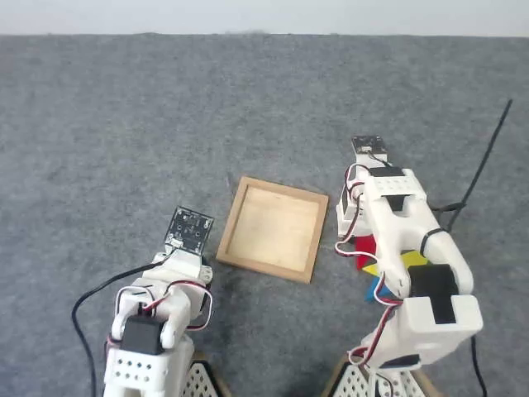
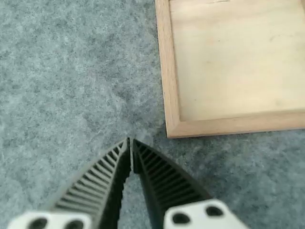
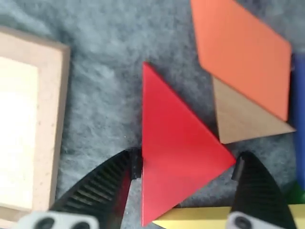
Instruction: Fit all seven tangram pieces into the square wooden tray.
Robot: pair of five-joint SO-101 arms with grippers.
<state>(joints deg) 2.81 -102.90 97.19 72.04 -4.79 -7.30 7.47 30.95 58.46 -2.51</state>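
Looking down, high view. Item: square wooden tray (image 1: 273, 227), bare inside, none of the seven pieces in it. Item: left arm (image 1: 157, 318), beside the tray's near corner. Item: right arm (image 1: 405, 248), on the tray's other side, above a cluster of coloured pieces. The red triangle (image 1: 361, 252), yellow piece (image 1: 413, 260) and blue piece (image 1: 374, 291) peek out beneath it.

Left wrist view. Item: left pincer (image 2: 130, 142), fingers pressed together with nothing between them, tips over grey felt (image 2: 62, 71). The tray's corner (image 2: 171, 129) lies just ahead of the tips and a little to one side, not touching.

Right wrist view. Item: right pincer (image 3: 186, 162), spread wide, one finger on either side of the red triangle (image 3: 176, 143), not yet gripping. Beyond the tips: orange parallelogram (image 3: 243, 52), with a plain wood triangle (image 3: 243, 119) against it. Back toward the pincer's base: yellow piece (image 3: 200, 222), meeting the red triangle's edge; whether they overlap cannot be told. Tray rim (image 3: 50, 119): near, outside one finger.

Handling note, a judgement: the step in hand is the pick of the red triangle. The piece looks thin and flat, so the tips should reach the felt before closing. Its edges slant, so a pinch may squirt it forward. Seat the fingers on opposed points, close slowly, and lift straight to spare the yellow neighbour.
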